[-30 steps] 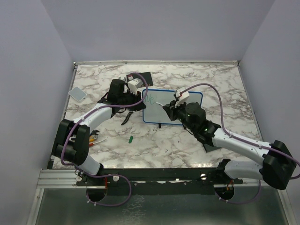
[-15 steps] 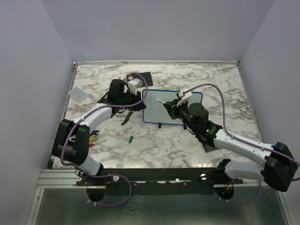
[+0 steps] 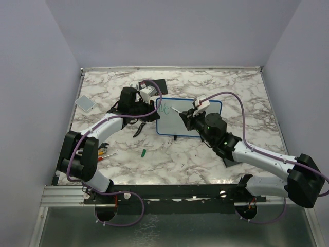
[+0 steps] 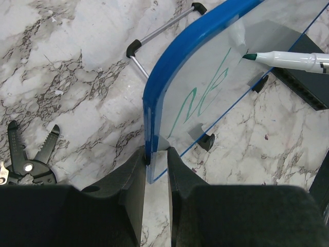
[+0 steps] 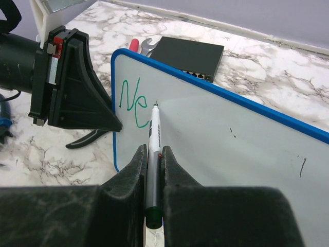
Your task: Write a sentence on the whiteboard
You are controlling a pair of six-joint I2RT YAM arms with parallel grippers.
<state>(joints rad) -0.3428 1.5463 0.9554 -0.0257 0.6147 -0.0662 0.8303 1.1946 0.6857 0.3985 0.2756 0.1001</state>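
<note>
Nearest my bases, a small green cap [image 3: 144,152] is lying alone on the marble table [image 3: 231,87]. Further in, my left gripper [image 4: 156,154] is clamping its jaws on the blue rim at the left edge of the whiteboard [image 4: 205,51]. Black-handled pliers [image 4: 31,159] are lying on the marble just beside it. My right gripper [image 5: 151,154] is squeezing its jaws tight on a white marker [image 5: 154,128]. The marker is pointing forward, its green tip meeting the board's face. The whiteboard is standing tilted on its little black feet near the middle of the table, between my two wrists. The sentence [image 5: 131,100] is showing only the green letters "Ne" near the board's upper left corner, and the marker tip is sitting just right of the "e". Behind the board, a black box with ports [image 5: 190,54] is lying flat on the table.
</note>
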